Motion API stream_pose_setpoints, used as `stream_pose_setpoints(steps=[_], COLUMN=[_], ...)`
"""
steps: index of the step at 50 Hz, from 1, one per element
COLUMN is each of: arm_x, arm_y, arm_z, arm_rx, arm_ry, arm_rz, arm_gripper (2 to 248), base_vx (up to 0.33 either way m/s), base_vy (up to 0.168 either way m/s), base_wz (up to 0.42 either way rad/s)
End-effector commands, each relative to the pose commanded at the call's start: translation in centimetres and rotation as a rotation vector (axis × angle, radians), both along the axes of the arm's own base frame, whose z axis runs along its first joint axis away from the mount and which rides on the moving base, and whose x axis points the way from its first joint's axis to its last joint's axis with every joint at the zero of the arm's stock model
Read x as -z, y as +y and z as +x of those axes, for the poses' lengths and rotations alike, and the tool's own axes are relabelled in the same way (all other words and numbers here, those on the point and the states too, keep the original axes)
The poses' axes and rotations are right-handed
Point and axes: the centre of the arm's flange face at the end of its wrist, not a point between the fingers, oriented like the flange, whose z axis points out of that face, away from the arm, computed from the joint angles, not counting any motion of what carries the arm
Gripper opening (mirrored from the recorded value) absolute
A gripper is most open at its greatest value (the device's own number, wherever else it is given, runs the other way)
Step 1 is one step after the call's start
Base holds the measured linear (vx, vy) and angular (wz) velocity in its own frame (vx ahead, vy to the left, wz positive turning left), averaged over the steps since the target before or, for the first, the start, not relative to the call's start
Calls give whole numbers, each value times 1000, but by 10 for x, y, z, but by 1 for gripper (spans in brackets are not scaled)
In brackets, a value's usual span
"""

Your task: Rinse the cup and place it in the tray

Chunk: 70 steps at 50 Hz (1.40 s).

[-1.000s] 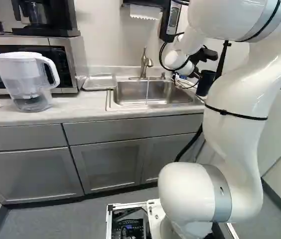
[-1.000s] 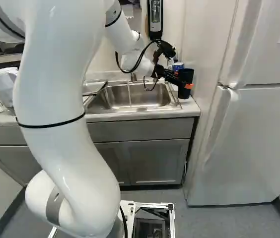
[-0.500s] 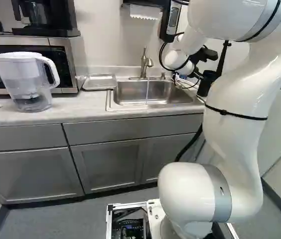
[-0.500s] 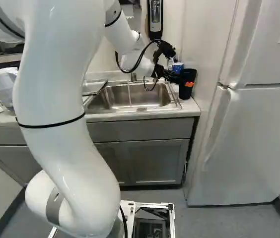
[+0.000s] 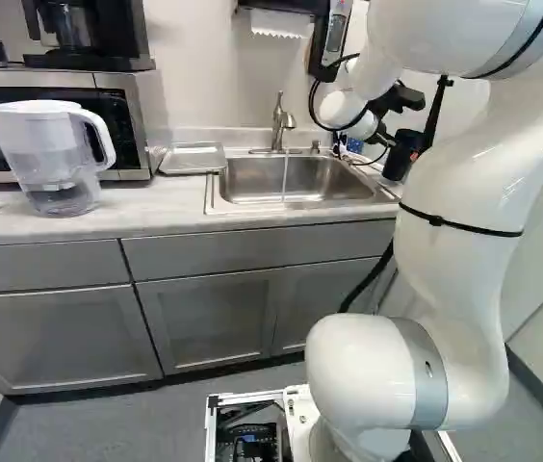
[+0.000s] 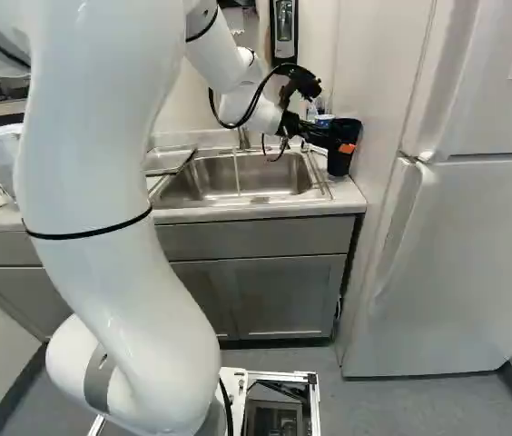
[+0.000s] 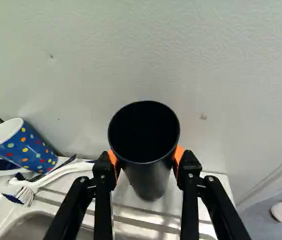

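Two orange pads (image 7: 179, 156), wrist view: they press the cup (image 7: 146, 150) from both sides, just below its rim; the end effector (image 7: 146, 160) is closed on it as far as its width allows.
Cup, wrist view: its mouth is uncovered, so the side grip probably suits rinsing, letting water in without wetting the pads first.
Counter (image 7: 223, 184), wrist view: it lies beneath the cup; I cannot tell whether the base touches it.
Mug (image 7: 28, 150) and brush (image 7: 56, 175), wrist view: the mug's dots and the brush's bristles show here, and in neither base view can I make them out. Both lie near one finger, so a low sideways move could catch them.
Tray (image 5: 193, 159), left base view: flat beside the sink (image 5: 296, 183), across from the cup's side, likely kept there to receive it once rinsed.
Tap (image 5: 279, 125), left base view: behind the sink; a thin bright line below it may be running water, but I cannot be sure.
Jug (image 5: 50, 154), left base view: whole here, largely behind the arm in the right base view.
Cup, right base view: at the sink's right end, by the fridge (image 6: 474, 245), which the left base view partly hides behind the arm.
Next, right base view: the cup probably needs carrying over the sink and under the tap.
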Motion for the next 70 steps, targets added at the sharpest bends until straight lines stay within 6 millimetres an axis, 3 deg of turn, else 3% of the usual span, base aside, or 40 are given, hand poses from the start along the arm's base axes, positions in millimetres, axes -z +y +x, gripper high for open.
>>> stream_pose_setpoints(steps=[38, 70], arm_x=[-49, -96], arm_y=[18, 36], arm_z=[-10, -9], arm_rx=[-57, -223], arm_ry=[-93, -150], arm_rz=[-7, -98], arm_gripper=[122, 122], base_vx=[0, 0], base_vy=[0, 0], base_wz=[0, 0])
